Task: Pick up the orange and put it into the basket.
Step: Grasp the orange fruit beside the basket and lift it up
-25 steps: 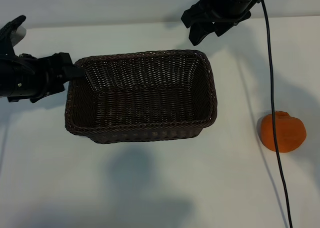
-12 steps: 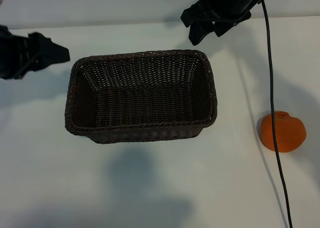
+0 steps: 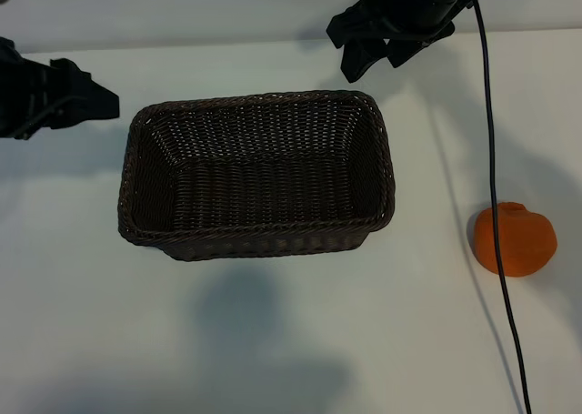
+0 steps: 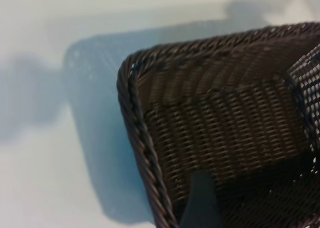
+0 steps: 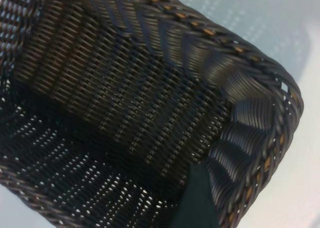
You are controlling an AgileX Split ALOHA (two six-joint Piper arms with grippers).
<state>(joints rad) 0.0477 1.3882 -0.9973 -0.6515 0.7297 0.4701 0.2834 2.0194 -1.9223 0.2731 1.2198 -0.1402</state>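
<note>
The orange (image 3: 514, 239) lies on the white table at the far right, well apart from both arms. In the middle stands the dark wicker basket (image 3: 259, 98) with nothing in it. My left gripper (image 3: 95, 103) hovers open just off the basket's left end and holds nothing. Over the basket's back right corner my right gripper (image 3: 350, 52) hangs open, also holding nothing. The left wrist view shows a basket corner (image 4: 135, 112) and one dark finger (image 4: 200, 203). A basket corner (image 5: 280, 77) and one finger (image 5: 196, 203) show in the right wrist view.
A black cable (image 3: 494, 159) runs from the right arm down across the table, passing over the orange's left edge to the front edge. White tabletop (image 3: 273, 341) lies in front of the basket.
My left gripper has drawn back to the left, away from the basket's left rim, which it was against a second ago. Basket, orange and right arm have stayed put.
</note>
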